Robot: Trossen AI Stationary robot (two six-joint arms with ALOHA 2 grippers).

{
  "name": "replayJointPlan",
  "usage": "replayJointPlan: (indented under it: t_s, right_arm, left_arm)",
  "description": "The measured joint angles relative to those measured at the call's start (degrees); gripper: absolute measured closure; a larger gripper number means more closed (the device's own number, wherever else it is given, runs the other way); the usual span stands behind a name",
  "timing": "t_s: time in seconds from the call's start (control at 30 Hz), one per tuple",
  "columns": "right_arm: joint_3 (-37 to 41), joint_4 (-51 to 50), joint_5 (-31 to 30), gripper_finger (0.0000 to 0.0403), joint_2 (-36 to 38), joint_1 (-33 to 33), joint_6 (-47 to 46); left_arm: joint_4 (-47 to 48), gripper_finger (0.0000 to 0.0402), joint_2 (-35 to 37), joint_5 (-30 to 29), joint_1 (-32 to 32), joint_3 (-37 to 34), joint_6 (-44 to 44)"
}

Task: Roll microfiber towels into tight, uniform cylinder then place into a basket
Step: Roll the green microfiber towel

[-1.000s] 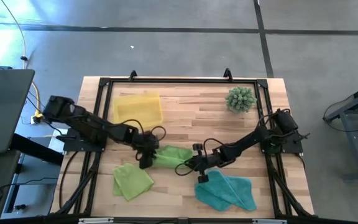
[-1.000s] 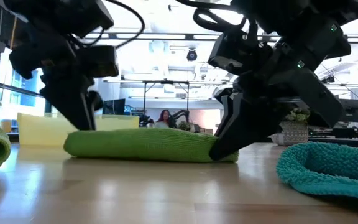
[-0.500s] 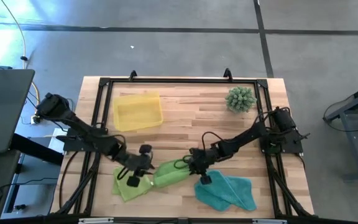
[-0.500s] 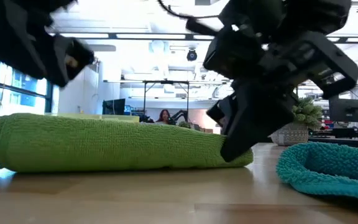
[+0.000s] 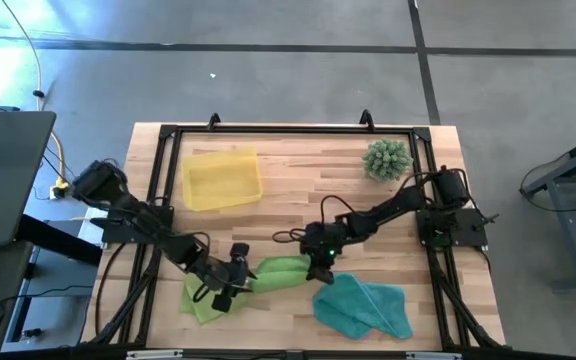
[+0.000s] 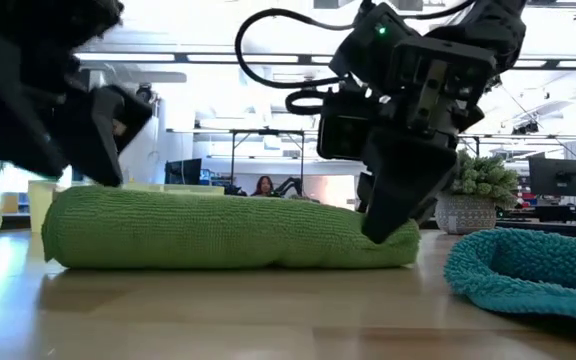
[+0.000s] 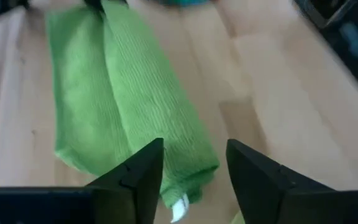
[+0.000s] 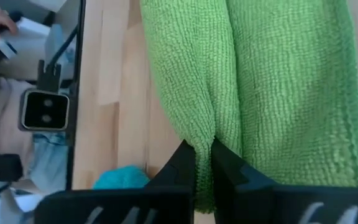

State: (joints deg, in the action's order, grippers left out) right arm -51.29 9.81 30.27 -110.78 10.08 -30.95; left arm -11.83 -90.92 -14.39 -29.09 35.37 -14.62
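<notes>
The yellow basket [image 5: 222,178] holds nothing: the folded lime towel [image 5: 279,273] lies well short of it, pinched by the closed right claw [image 5: 320,262], the left claw [image 5: 230,287] gaping empty at its other end, no cylinder formed.

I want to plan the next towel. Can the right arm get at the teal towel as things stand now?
Probably not at once: the right gripper is shut on the folded green towel. The teal towel lies just beside it with nothing on top, so once the gripper lets go, the way looks free.
</notes>
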Motion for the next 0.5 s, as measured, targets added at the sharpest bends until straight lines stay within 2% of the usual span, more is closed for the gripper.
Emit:
replayJointPlan:
  t_s: [0.27,0.5]
  right_arm:
    - [-0.02,0.16,0.08,0.0402,0.05,-0.32,-0.42]
    - [-0.02,0.56,-0.01,0.0399,0.07,-0.32,0.15]
  left_arm:
    - [-4.78,0.0207,-8.47,-1.64,-0.21,1.46,7.26]
    - [-5.12,0.0219,-11.42,-1.37,1.65,2.87,4.00]
